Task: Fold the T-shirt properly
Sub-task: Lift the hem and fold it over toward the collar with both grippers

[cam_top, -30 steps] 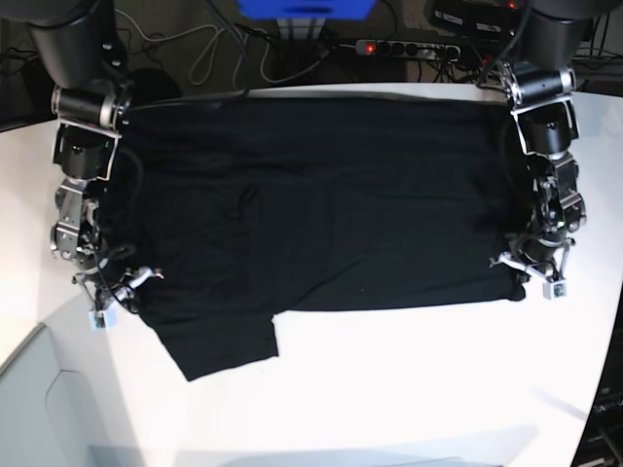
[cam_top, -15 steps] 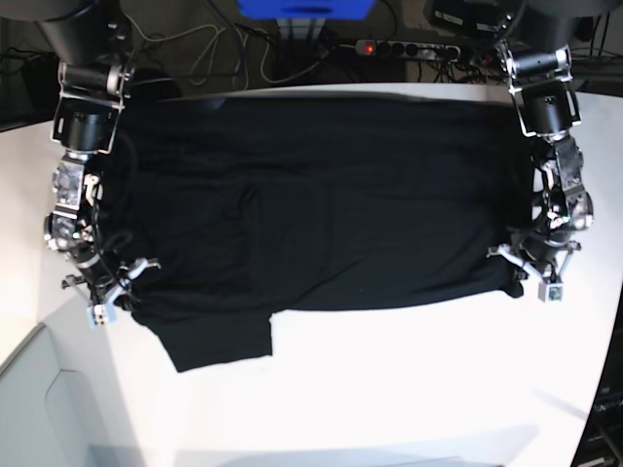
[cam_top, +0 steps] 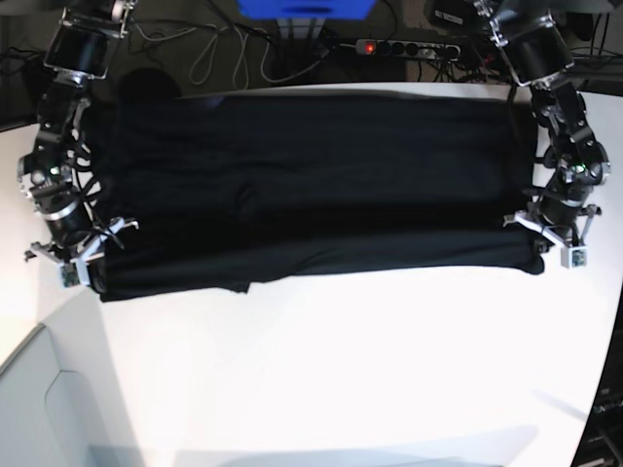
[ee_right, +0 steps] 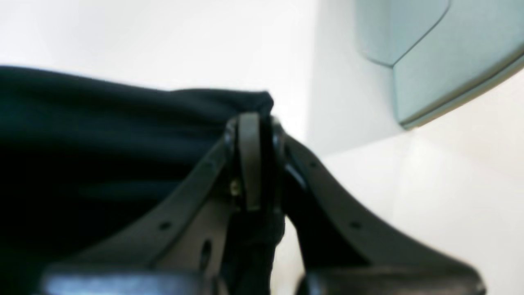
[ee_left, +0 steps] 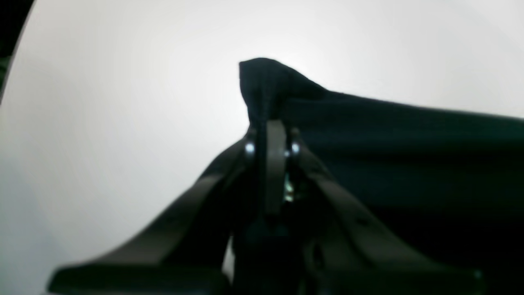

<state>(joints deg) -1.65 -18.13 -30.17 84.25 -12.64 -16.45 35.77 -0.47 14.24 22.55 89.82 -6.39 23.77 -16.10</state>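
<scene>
Black shirt [cam_top: 311, 185] stretched lengthwise betw both jaw sets, plain, wrinkled. Left gripper [ee_left: 270, 123] & right gripper [ee_right: 251, 123] clamped tight on corners.

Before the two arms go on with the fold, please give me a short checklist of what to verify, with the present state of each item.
1. Left claw shut on the T-shirt: ok, a peak of black cloth stands out from between its fingers.
2. Right claw shut on the T-shirt: ok, the cloth edge is pinched at its tips.
3. Near edge lifted evenly between both claws: ok, it runs almost straight across in the base view.
4. Cloth free of big wrinkles: not ok, creases show left of the middle.
5. White table in front of the shirt free of things: ok.
6. Sleeves tucked inside the fold: cannot tell, the cloth is too dark.
</scene>
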